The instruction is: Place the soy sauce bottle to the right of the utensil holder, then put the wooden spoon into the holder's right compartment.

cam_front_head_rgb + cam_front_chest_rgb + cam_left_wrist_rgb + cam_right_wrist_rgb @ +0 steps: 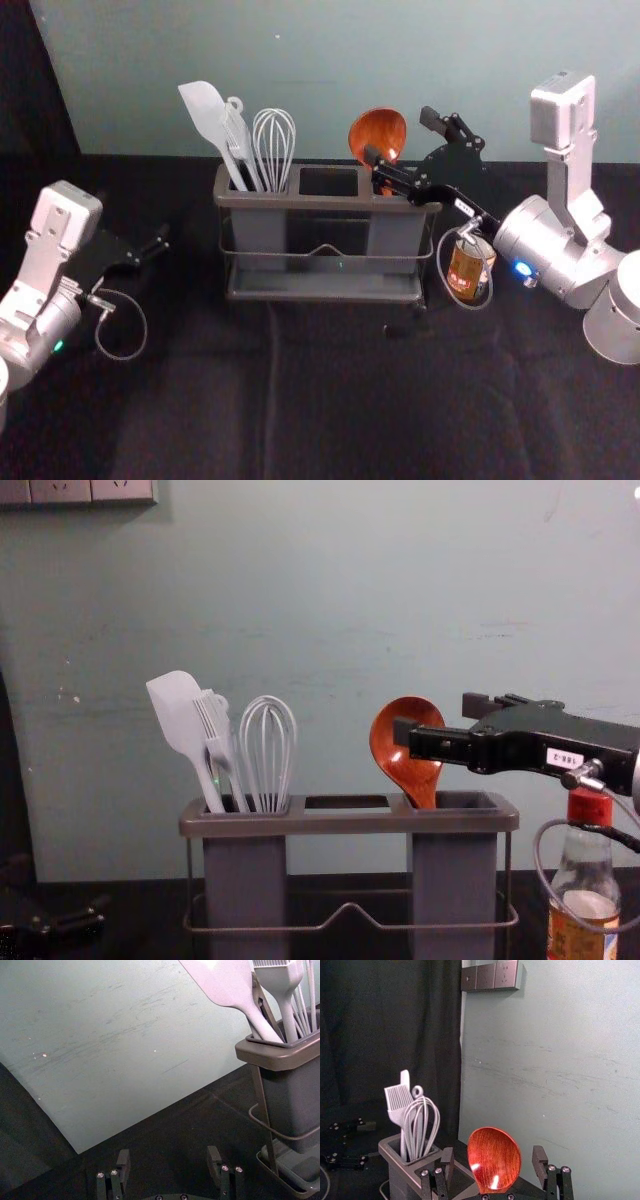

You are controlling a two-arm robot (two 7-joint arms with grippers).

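In the head view, my right gripper (402,137) is open at the wooden spoon (378,134), which stands bowl-up in the right compartment of the utensil holder (330,200). From the right wrist view, the spoon's bowl (494,1160) shows between the spread fingers of the right gripper (494,1162), touching neither. The soy sauce bottle (468,268) stands upright just right of the holder, partly hidden by the right arm; its red cap (589,805) shows in the chest view. My left gripper (150,248) is off to the holder's left; in its wrist view the left gripper (168,1162) is open and holds nothing.
A white spatula (207,115), a brush (217,735) and a whisk (274,145) stand in the holder's left compartment. Behind the black-covered table (220,400) rises a pale wall (330,60). A cable loop hangs from each wrist, the right one crossing in front of the bottle.
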